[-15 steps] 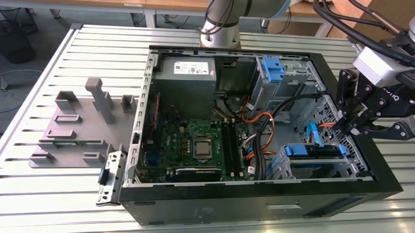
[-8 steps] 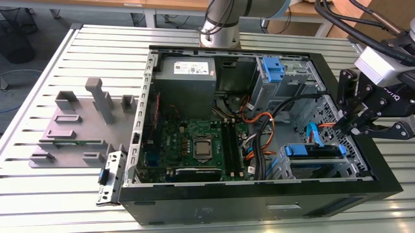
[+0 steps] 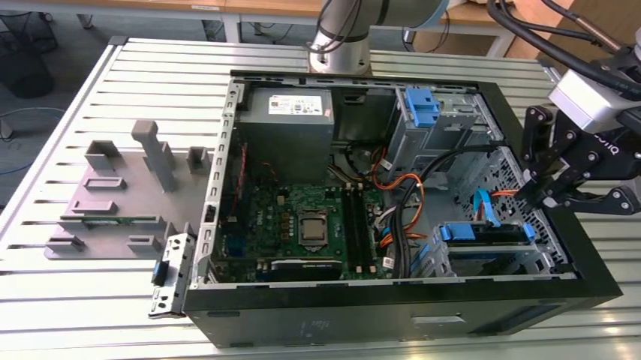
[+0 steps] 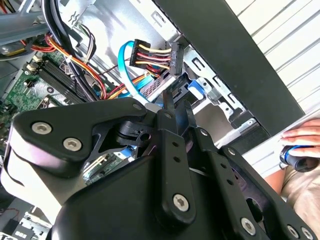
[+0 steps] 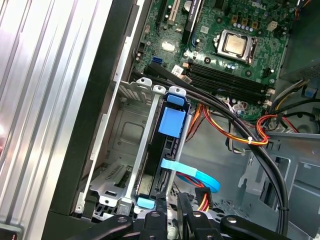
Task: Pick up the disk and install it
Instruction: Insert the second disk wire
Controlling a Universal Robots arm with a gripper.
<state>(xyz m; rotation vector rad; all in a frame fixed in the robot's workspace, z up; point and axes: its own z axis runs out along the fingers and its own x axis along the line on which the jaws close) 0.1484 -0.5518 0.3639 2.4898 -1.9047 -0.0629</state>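
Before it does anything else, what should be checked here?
1. Disk in the drive cage: ok, it stands in a cage slot.
2. End effector lined up with the disk: ok, it is just beyond the disk's end.
3. Blue cable clear of the disk: not ok, it lies against the disk.
4. People clear: not ok, a hand lies beside the case.
5. Disk fully seated: cannot tell.

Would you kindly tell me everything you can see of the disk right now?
The disk stands on edge in the drive cage at the case's corner, showing a dark narrow side between blue plastic rails with a blue tab on top. In the exterior view it appears as a blue-ended bar in the cage. The gripper is just beyond its end, not touching it.
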